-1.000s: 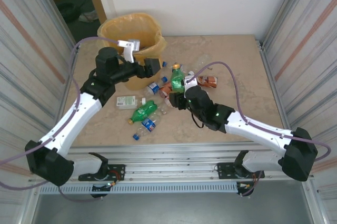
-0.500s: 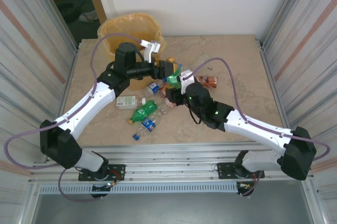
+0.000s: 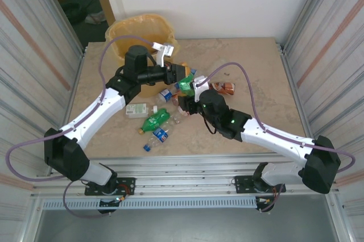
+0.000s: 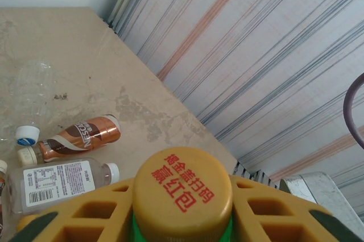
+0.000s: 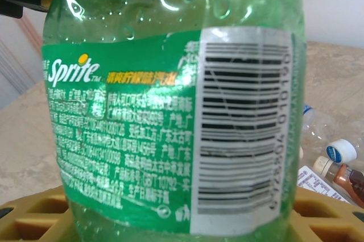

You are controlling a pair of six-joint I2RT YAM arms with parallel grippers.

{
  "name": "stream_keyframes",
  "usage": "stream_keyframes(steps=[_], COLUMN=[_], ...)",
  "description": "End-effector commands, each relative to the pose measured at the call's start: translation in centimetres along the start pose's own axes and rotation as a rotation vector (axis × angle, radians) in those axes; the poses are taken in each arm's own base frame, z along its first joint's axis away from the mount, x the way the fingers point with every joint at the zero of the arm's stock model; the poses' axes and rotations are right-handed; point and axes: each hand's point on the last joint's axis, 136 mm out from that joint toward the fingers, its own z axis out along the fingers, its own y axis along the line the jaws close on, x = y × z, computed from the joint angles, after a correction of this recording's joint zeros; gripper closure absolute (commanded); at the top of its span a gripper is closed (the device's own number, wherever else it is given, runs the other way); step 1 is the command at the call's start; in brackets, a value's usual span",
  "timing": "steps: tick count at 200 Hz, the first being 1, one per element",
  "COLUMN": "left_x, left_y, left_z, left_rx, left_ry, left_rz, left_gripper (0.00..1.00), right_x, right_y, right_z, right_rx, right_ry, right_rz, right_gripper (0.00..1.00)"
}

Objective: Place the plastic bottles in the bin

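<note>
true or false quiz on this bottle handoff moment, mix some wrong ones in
1. The left gripper and the right gripper both grip the green Sprite plastic bottle. True.
2. That bottle's cap is blue. False: it is yellow with red characters printed on it.
3. The yellow-orange latticed plastic bin lies tipped on its side. False: it stands upright with its lined opening facing up.
4. A brown-labelled plastic bottle lies on its side on the table. True.
</note>
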Motion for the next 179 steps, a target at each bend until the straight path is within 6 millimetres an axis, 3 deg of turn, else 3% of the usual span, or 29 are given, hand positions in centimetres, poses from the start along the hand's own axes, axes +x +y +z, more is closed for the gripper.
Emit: stream_keyframes(steps=[1,20,54,85,123,179], left_x=[-2.5,-4.5,-9.0,-13.4,-18.1,-21.3], left_y=[-1.1,-1.1,0.3,2.4,7.1,14.3], left_z=[-0.6,-1.7,-3.9,-6.4,-9.9,-13.2], left_rx=[-0.012,-0.058,-0.152,-0.233,-0.404,-0.542], left_ry=[-0.065,-0.108,-0.208,-0.311,-0.442,-0.503], left_rz=[0.055,0.106,0.156,0.164,0.154,0.071], left_gripper=[0.94,0.94,0.95,0.95,0.95,0.95], right_x=[-2.5,-2.6,-3.2,-3.4,-3.1,-2.3], right_y=[0.1,-0.4,-1.0,-1.9,-3.4,-4.8], right_z=[-1.0,-1.6,-3.4,-4.7,-5.7,-5.8], right_rx=[0.006,0.017,0.018,0.039,0.106,0.174], right_ry=[-0.065,-0.068,-0.090,-0.096,-0.086,-0.061], right_rz=[-0.004,0.003,0.038,0.072,0.110,0.153], right_gripper=[0.37,0.19,0.00,0.02,0.02,0.02])
